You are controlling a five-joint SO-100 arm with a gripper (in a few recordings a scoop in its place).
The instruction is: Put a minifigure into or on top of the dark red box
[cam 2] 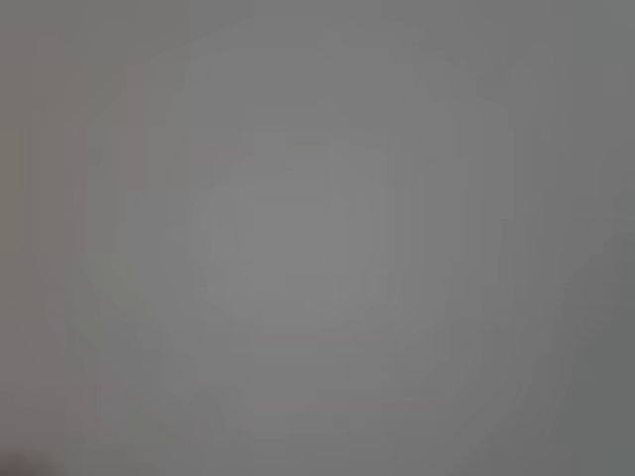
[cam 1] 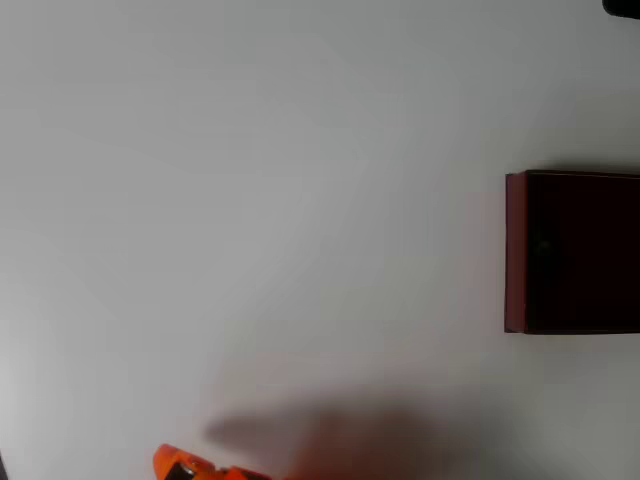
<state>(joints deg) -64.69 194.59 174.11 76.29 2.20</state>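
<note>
The dark red box (cam 1: 515,250) stands at the right edge of the white table in the overhead view, cut off by the frame, its inside near black. The minifigure is out of view. A small orange part of my arm (cam 1: 185,465) pokes in at the bottom edge, left of centre and far from the box. Its fingers cannot be made out, so whether the gripper is open or shut is unclear. The wrist view is a blurred grey field with nothing recognisable in it.
A soft dark blur (cam 1: 330,435) lies along the bottom of the overhead view, right of the orange part. The white tabletop (cam 1: 260,200) stretches between the arm and the box. A dark corner (cam 1: 625,6) shows at top right.
</note>
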